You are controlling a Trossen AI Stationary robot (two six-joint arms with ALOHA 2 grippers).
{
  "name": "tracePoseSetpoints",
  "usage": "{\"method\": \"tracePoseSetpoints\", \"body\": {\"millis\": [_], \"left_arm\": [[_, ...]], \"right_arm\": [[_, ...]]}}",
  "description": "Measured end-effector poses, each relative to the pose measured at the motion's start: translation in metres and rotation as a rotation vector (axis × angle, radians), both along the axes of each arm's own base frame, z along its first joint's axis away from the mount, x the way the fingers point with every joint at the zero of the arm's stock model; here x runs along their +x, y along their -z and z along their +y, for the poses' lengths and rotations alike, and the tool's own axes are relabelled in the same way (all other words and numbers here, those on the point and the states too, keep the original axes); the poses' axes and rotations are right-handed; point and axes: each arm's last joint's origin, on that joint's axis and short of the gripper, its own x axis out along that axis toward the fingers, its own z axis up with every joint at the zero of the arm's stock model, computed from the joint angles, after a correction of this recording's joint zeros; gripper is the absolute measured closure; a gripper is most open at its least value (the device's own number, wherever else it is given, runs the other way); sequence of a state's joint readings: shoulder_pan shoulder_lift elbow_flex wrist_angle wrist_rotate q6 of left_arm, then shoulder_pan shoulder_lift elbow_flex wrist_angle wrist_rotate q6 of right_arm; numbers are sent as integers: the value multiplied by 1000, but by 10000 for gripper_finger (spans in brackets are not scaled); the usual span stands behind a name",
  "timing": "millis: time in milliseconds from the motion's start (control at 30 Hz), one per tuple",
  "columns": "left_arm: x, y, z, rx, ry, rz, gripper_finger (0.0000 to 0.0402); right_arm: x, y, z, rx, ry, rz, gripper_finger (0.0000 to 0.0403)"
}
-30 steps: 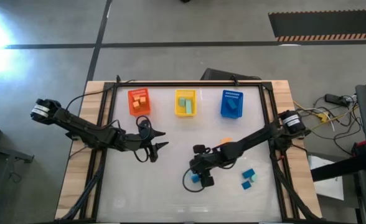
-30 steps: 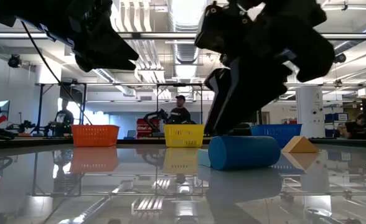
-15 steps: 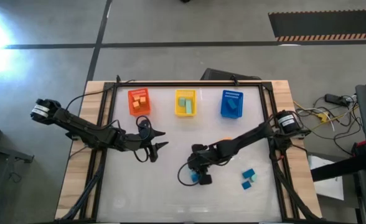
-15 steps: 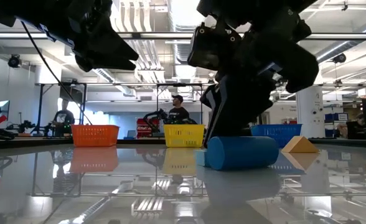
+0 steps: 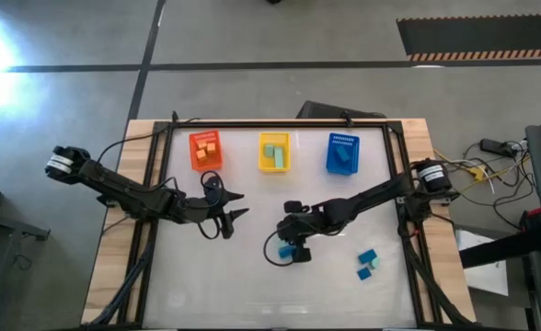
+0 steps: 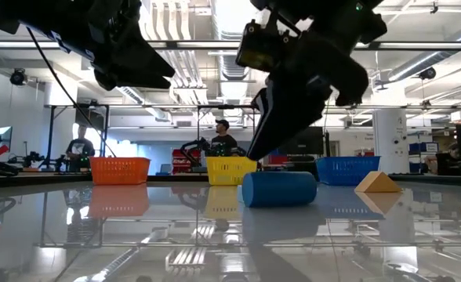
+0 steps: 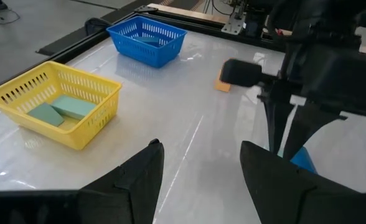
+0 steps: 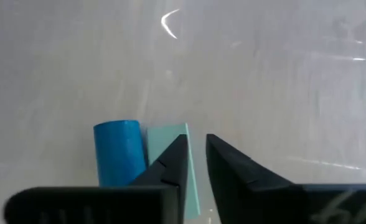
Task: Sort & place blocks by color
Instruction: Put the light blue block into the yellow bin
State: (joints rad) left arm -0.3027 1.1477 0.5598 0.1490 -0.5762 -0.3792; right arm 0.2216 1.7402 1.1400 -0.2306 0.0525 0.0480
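Blocks, part sorted: some in orange bin, yellow bin and blue bin; loose on the table, blue cylinder and teal block beside the nearly closed, empty right gripper, an orange block, three small blocks near the right edge; left gripper open, waiting mid-table.

Glossy white table with orange bin, yellow bin, blue bin, scattered blocks.

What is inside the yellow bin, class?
The yellow bin holds two pale teal-green blocks lying side by side. Its near wall covers their lower edges, so anything beneath cannot be seen.
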Motion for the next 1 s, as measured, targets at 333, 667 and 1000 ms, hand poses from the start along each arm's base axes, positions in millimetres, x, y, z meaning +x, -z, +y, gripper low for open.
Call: {"method": "tracePoseSetpoints", "body": {"millis": [333, 667, 1000], "left_arm": [[0, 0, 0, -1, -1, 0, 206], [0, 0, 1, 9, -21, -2, 206], [0, 0, 1, 11, -31, -14, 206]], "right_arm": [[-9, -3, 7, 5, -15, 21, 215], [-14, 31, 7, 14, 7, 42, 161], [3, 51, -12, 15, 12, -60, 216]]}}
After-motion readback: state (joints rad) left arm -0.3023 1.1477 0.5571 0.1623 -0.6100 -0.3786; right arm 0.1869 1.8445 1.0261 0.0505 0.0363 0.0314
